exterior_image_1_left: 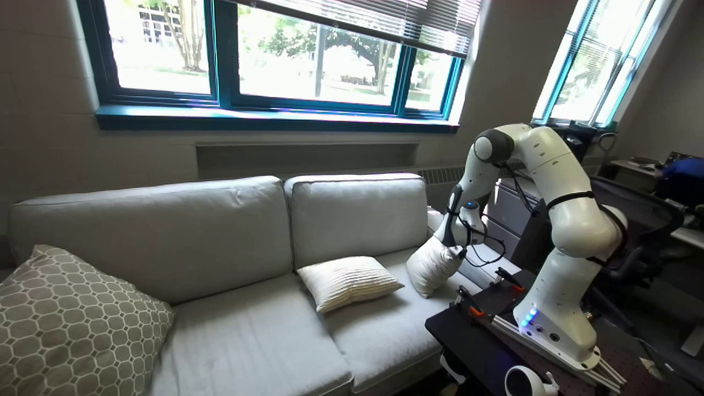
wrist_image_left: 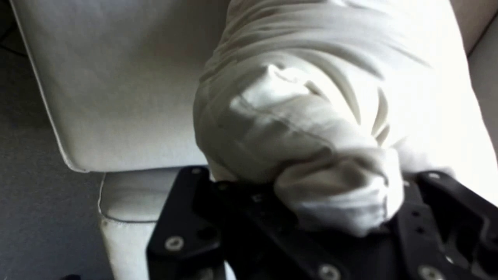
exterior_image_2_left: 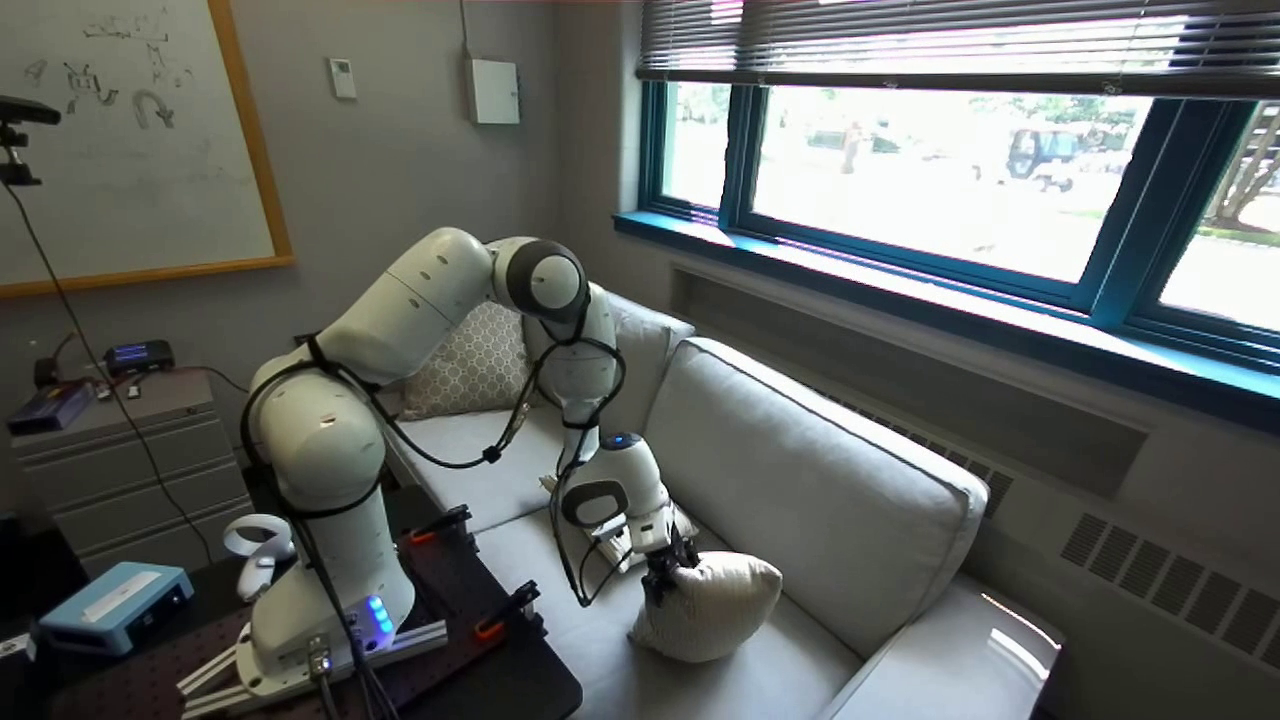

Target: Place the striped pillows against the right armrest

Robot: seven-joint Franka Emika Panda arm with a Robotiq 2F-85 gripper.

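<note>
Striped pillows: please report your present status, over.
Fingers shut on one striped pillow, short of right armrest. Nothing seen between. Other striped pillow lies on sofa seat.

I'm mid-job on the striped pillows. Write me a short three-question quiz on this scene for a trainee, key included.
1. Multiple choice. What does the gripper hold?
A) a back cushion
B) a striped pillow
C) nothing

2. True or false: in an exterior view, the seat shows between the held pillow and the right armrest.

3. Short answer. Where is the other striped pillow?

Key
1. B
2. True
3. Lying on the seat, between the large lattice-patterned pillow and the held one.
</note>
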